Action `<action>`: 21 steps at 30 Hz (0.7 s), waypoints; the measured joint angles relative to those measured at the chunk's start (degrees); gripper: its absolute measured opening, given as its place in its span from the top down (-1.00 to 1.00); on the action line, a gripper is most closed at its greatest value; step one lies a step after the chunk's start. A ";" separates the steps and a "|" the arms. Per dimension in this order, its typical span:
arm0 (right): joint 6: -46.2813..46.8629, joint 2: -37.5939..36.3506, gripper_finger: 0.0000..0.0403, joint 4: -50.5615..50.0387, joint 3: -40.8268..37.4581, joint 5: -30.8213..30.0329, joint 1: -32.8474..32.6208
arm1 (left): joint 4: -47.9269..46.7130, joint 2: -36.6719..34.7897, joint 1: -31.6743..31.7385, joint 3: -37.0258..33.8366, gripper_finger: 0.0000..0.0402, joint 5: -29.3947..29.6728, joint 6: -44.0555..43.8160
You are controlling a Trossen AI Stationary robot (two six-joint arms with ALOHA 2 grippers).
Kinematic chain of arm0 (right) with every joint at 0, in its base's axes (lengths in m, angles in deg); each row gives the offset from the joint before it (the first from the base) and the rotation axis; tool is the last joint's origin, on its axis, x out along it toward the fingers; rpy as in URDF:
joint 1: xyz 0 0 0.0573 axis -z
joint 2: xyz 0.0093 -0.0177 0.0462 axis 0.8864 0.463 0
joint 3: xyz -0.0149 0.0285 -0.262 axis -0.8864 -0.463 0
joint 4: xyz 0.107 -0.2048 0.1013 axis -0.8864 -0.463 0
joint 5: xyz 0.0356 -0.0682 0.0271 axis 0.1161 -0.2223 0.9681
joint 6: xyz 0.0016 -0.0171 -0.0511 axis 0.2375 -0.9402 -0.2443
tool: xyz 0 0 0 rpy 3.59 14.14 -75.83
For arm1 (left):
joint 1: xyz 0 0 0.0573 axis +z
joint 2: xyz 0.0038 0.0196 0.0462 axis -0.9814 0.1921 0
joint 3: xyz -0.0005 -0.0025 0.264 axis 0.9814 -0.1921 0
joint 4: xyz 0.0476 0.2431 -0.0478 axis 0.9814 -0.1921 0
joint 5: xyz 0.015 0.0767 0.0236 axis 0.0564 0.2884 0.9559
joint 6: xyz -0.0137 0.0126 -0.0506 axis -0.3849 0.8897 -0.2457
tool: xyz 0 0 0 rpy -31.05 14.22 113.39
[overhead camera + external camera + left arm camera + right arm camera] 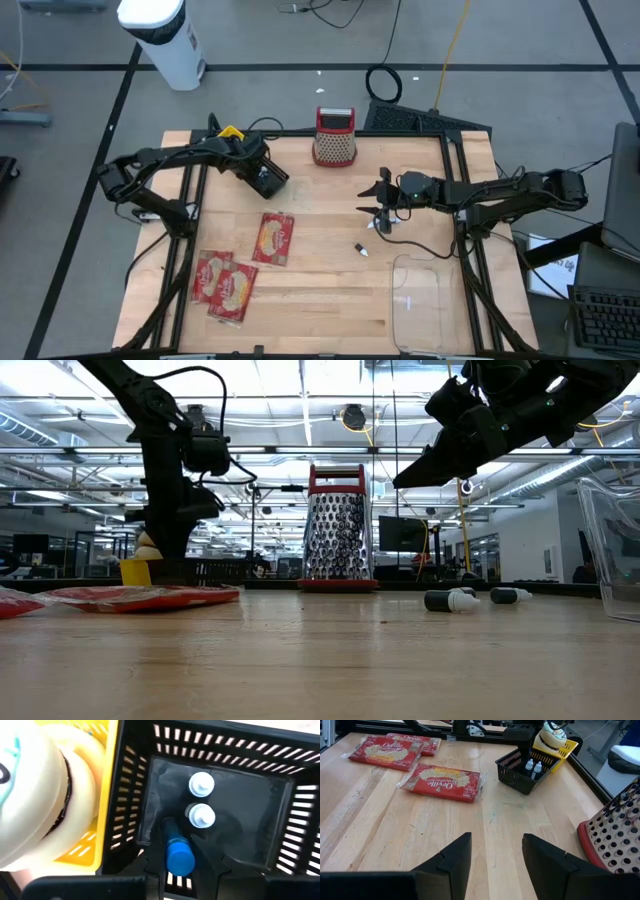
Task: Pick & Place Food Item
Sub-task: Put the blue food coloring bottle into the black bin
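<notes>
Blue-capped bottle going into the black basket

Blue-capped and small, the bottle (179, 855) is sitting pinched between the narrowed fingers of the left hand (180, 870), which is hanging right over the black basket (262, 172) near the desk's far left side. Two white-capped bottles (201, 800) are already standing inside that basket, just beyond the blue cap. A yellow basket (102, 795) is sitting against the black one, carrying a round white item (35, 790).

Out on the wooden desk (330, 290), three red popcorn packets are lying flat: one (274, 238) alone toward the middle, and two (223, 283) overlapping nearer the front left. A red-framed metal grater (334, 137) is standing upright at the far edge. Two more small bottles (470, 598) are lying on their sides right of centre, and a clear plastic tub (417, 300) is resting at the front right.

Over those loose bottles the right hand (380, 203) is hovering above the desk, its fingers standing partly apart and carrying nothing.
</notes>
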 joint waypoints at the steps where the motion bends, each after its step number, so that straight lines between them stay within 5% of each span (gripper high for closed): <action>1: -0.02 0.00 0.17 0.00 0.00 0.00 0.00 | 0.00 0.00 0.00 0.00 0.69 -0.02 0.14; 21: -0.02 0.02 0.17 0.00 0.00 0.01 0.01 | 0.02 0.00 0.00 0.00 0.56 0.46 -0.33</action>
